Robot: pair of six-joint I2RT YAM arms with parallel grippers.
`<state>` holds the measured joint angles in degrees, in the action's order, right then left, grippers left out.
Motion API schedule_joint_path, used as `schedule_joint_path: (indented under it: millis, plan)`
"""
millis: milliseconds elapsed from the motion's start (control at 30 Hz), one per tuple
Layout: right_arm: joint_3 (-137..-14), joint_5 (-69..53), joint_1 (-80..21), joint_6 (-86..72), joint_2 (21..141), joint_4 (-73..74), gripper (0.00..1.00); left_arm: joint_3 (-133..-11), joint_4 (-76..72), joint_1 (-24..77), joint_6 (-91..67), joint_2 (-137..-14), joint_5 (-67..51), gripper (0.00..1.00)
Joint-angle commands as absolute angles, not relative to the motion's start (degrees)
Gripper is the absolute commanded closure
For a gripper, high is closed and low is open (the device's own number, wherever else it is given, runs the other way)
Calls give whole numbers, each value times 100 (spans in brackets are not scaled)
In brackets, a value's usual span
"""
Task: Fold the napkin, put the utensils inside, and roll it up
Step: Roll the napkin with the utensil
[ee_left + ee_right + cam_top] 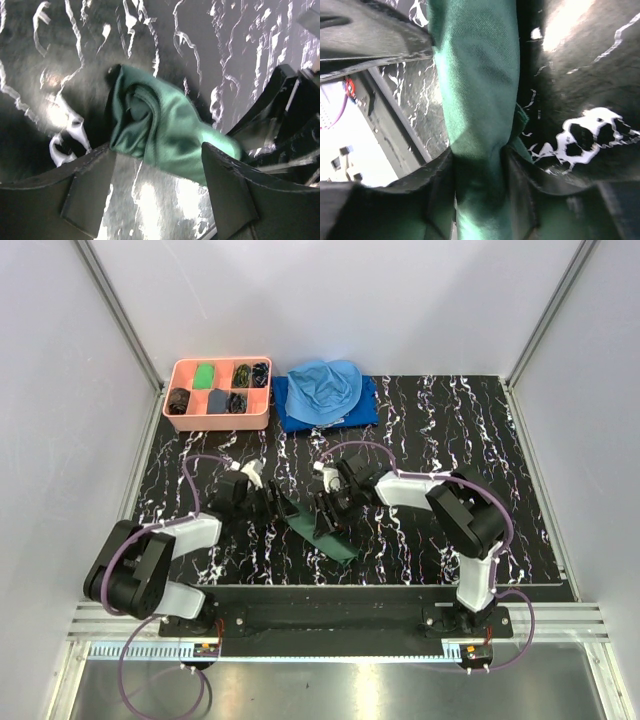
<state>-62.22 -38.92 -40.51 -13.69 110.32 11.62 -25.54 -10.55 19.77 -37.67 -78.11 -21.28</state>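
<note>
The napkin (318,530) is a dark green rolled bundle lying slantwise on the black marbled table, between my two grippers. In the left wrist view its crumpled end (160,130) lies just past my fingertips. My left gripper (157,155) (268,502) is open, and bare table shows between its fingers. My right gripper (477,155) (330,512) is partly open around the napkin (475,90), one finger on each side of the roll. The utensils are hidden in every view.
A pink compartment tray (220,362) holding small items stands at the back left. Beside it, a light blue cloth (325,388) lies on a darker blue one (368,412). The right arm's black fingers (280,115) show close by in the left wrist view.
</note>
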Motion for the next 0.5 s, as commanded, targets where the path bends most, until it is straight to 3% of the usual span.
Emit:
schedule_joint_path:
  millis: [0,100,300,467]
  plan:
    - [-6065,-2813,-4122,-1389,10855,1178,43,-2575,-2328,1969,-4104,-8287,-2425,28]
    - [-6012,-2602,-4210,-1450,10749,1178,30,-2601,-2776,1960,-4289,-8604,-2566,30]
    - [-5933,-1557,-4543,-1512,10319,1274,18,-2838,-3357,1960,-4421,-9166,-2786,31]
    - [-5950,-749,-4720,-1538,9932,1353,8,-3199,-2754,1934,-4158,-9176,-2523,26]
